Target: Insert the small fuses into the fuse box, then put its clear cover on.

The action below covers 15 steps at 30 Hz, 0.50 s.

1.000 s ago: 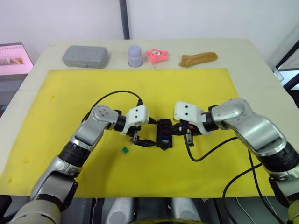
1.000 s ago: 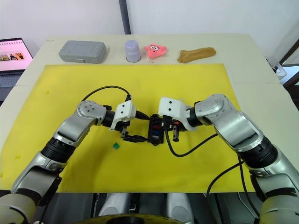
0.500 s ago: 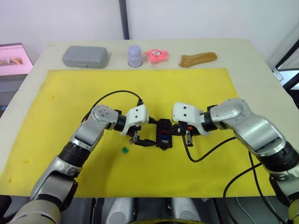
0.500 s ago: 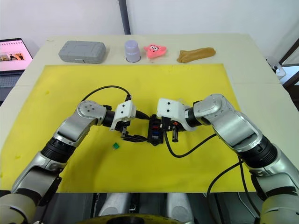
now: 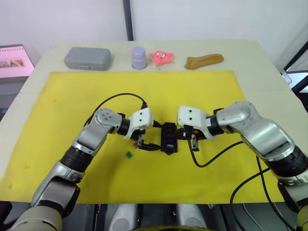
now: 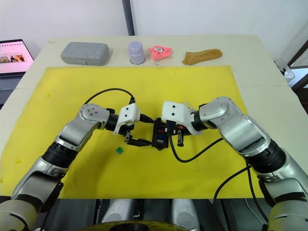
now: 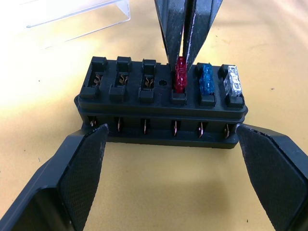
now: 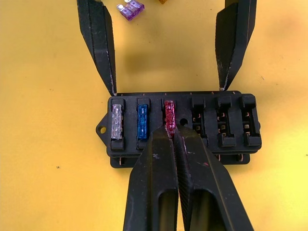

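Black fuse box (image 8: 183, 127) holding grey, blue and red fuses (image 8: 169, 115); purple fuse (image 8: 130, 8) on yellow mat (image 5: 202, 86)

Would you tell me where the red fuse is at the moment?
The red fuse sits in the fuse box's third slot, beside the blue fuse, pinched by the right claw; the box lies mid-mat between both claws.

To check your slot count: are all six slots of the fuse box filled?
No: the fuse box holds a grey, a blue and a red fuse, and its other three slots are empty.
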### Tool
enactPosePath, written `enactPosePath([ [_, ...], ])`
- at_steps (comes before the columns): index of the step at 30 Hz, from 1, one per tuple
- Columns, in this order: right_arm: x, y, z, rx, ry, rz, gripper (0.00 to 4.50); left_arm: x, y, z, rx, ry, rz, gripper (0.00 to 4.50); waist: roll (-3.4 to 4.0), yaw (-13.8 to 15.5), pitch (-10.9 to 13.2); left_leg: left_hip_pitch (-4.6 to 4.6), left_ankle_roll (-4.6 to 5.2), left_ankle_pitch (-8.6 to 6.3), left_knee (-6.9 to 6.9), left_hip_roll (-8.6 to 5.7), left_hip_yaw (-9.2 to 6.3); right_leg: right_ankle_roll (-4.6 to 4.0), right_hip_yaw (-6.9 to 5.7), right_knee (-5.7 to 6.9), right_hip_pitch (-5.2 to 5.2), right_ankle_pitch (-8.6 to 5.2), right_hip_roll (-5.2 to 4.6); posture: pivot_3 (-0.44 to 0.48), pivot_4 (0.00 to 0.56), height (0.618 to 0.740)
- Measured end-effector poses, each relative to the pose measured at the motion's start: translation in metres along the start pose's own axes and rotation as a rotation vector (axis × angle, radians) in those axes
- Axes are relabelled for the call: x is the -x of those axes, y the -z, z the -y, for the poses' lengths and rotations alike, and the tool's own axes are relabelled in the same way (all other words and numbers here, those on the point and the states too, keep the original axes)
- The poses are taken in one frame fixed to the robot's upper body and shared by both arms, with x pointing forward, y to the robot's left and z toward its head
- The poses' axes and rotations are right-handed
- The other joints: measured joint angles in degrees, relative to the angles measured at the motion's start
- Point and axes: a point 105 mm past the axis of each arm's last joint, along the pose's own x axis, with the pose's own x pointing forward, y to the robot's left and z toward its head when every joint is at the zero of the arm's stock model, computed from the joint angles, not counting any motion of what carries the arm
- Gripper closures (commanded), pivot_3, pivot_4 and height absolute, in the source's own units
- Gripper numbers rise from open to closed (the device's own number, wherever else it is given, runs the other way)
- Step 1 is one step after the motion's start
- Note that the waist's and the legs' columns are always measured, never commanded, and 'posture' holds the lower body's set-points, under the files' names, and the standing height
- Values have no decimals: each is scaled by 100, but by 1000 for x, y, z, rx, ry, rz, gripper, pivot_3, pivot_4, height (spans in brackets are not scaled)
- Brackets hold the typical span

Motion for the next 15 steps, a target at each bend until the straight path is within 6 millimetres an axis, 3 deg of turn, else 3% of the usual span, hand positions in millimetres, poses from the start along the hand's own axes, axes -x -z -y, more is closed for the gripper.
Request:
enactPosePath([
  [15,-2,2,1,13,5,-12,4500,0,0,0,0,-2,0,70,-1,-1,-2,5,0,0,0,0,0,0,0,1,4,0,0,0,150,740],
])
